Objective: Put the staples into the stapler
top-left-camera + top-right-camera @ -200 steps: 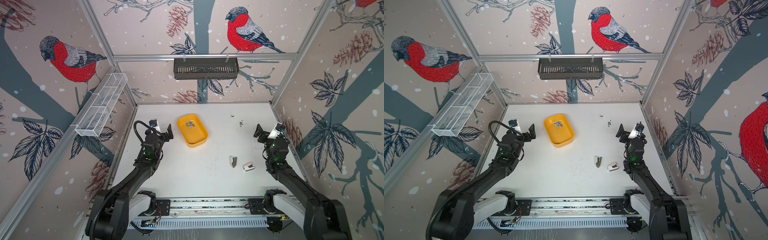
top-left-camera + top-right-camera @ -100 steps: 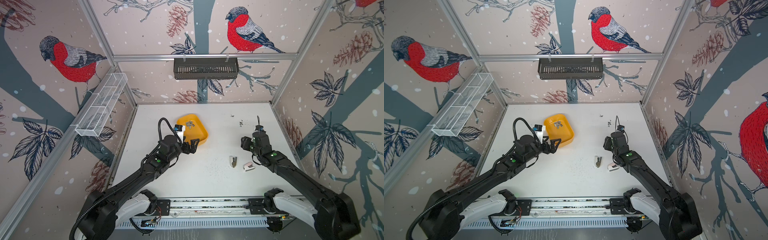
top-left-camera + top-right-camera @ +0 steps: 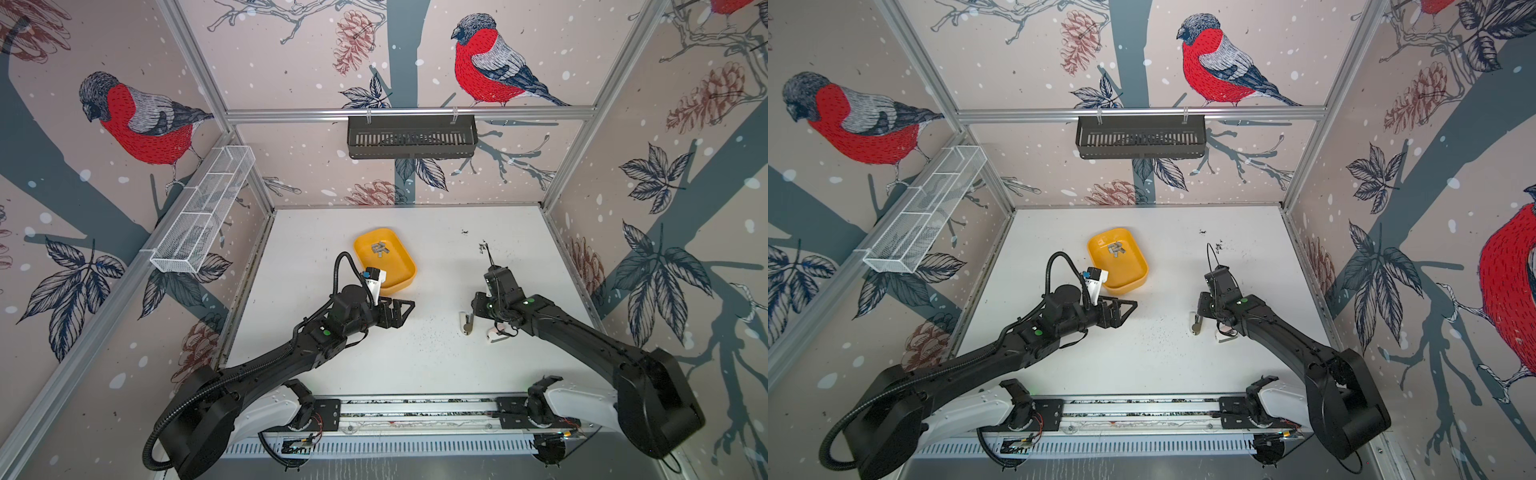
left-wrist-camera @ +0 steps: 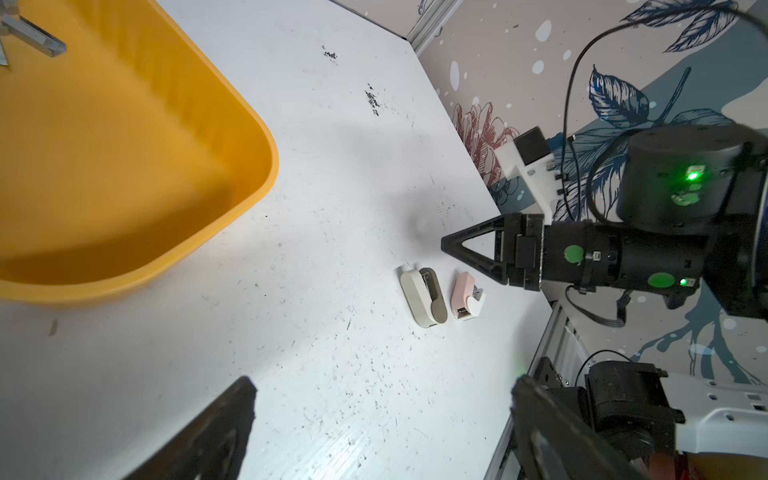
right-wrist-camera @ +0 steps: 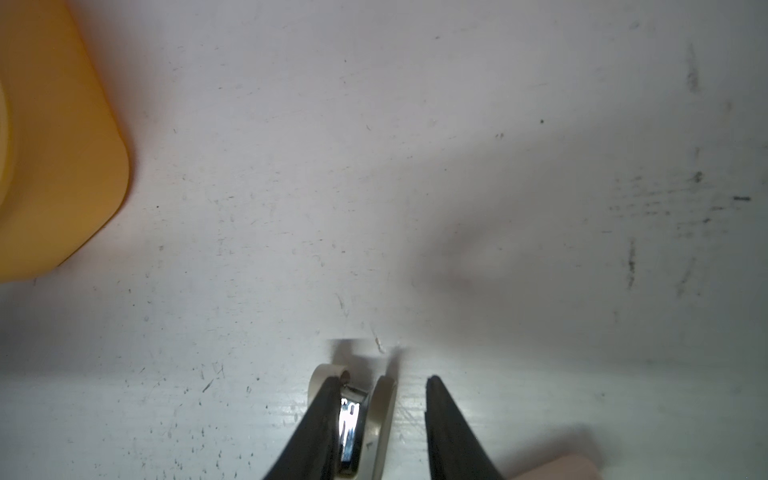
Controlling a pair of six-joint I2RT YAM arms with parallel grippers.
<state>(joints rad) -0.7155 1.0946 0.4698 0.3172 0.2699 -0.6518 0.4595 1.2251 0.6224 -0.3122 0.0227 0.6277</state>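
The right gripper [image 5: 382,384] hovers above and beside the beige stapler [image 4: 424,297], jaws part-closed, with neither finger touching it yet. The staples [image 3: 379,249] lie in the yellow tray [image 3: 406,277], just beyond the left gripper [image 3: 403,313], which gapes wide and empty.

In a yellow plastic tray [image 3: 409,272] lay silvery metal staple strips [image 3: 379,249]; lower right, a beige plastic stapler [image 3: 466,323] sat left of a pink plastic stapler [image 3: 496,336].
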